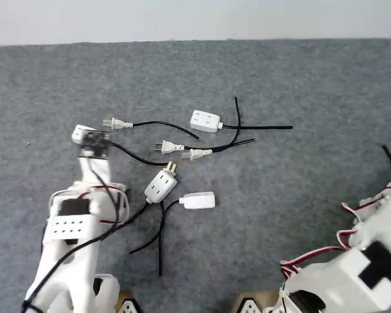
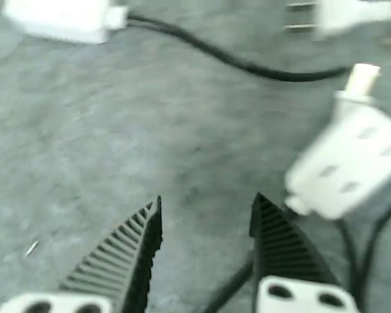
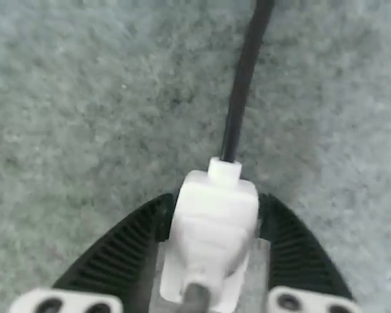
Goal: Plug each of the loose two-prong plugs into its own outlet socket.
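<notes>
While the right gripper (image 3: 215, 199) is open around a white connector (image 3: 212, 241), the black cord (image 3: 244, 85) is running straight away from it across the grey tabletop (image 3: 65, 98). The connector's mating end is sitting hidden beneath the jaws. It is probably a plug, though no prongs are showing.

The left gripper (image 2: 205, 208) is hanging low over the tabletop with its jaws spread wide and nothing between them. A white adapter (image 2: 348, 163) is lying just beside one jaw. Near the middle of the tabletop, the first plug (image 1: 114, 122), second plug (image 1: 161, 147) and third plug (image 1: 195, 154) are lying loose, with the outlet block (image 1: 205, 120) and the end socket (image 1: 199, 200) near them.

The step in hand is looking like bracing a socket for insertion. Doing it well is calling for the following:

- The wide jaws are closing across the adapter's side walls, leaving the slots uncovered.
- The connector is arriving level, with its prongs in line with the slots.
- The push is running along the prong axis only.
- The cord is staying slack throughout.
</notes>
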